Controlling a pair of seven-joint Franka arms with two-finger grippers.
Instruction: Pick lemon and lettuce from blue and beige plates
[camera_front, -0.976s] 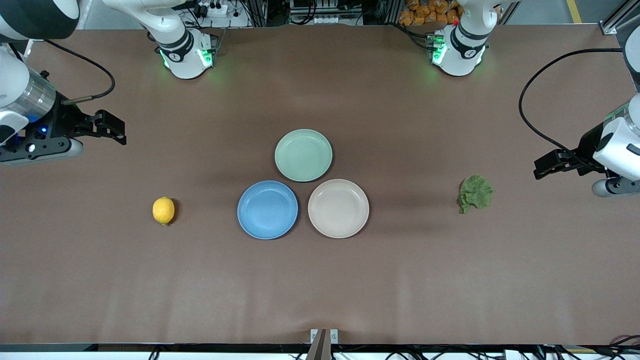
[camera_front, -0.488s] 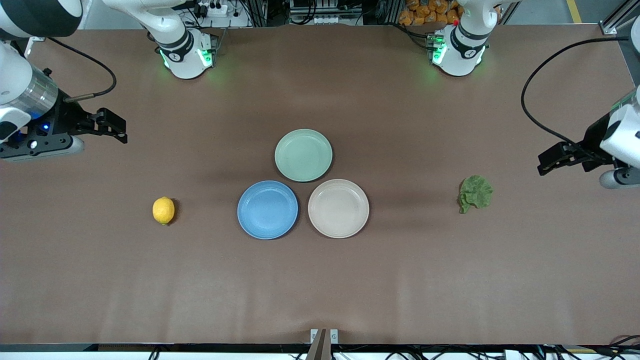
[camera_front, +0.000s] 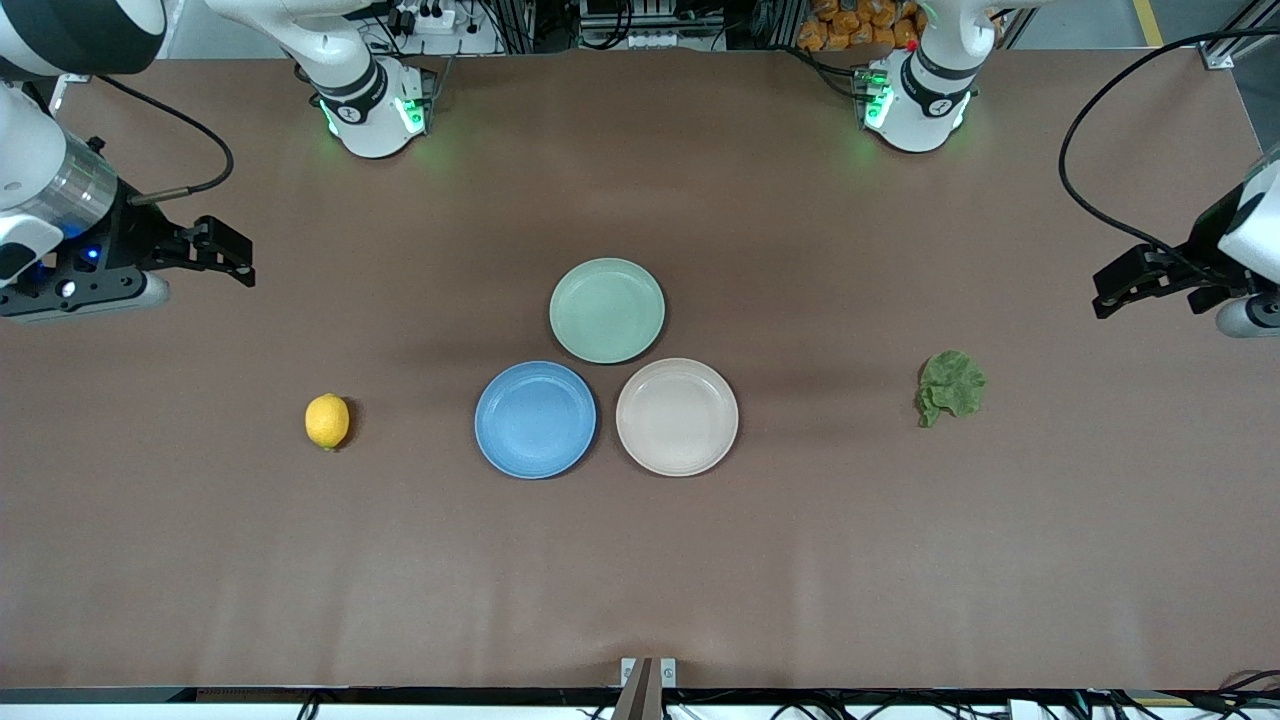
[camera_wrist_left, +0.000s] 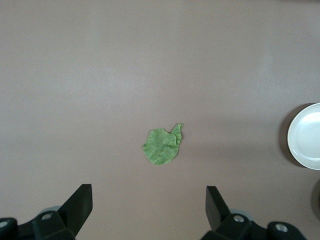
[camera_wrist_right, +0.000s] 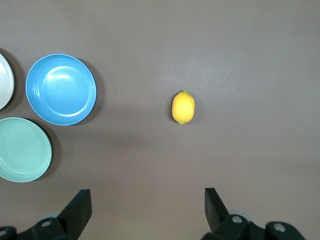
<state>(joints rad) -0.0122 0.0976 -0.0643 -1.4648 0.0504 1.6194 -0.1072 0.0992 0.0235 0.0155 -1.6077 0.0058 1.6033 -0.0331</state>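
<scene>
Lemon: the lemon lies on the bare desk, toward the right arm's end. It is well apart from the plates and is not on any of them. It also shows in the right wrist view, with nothing touching it.
Lettuce: the lettuce lies on the bare desk too, toward the left arm's end. It is a crumpled green leaf, well apart from the plates.
Blue plate: the blue plate sits in the middle of the desk with nothing on it. It is just beside the beige plate.
Beige plate: the beige plate has nothing on it either. About half of it shows in the left wrist view.
Green plate: the mint-green plate is farther from the front camera than the other two and close to both.
Right gripper: the right gripper hangs in the air over the desk at the right arm's end. Its fingers are spread wide and hold nothing.
Left gripper: the left gripper hangs over the desk at the left arm's end. Its fingers are spread wide too, with nothing between them.
</scene>
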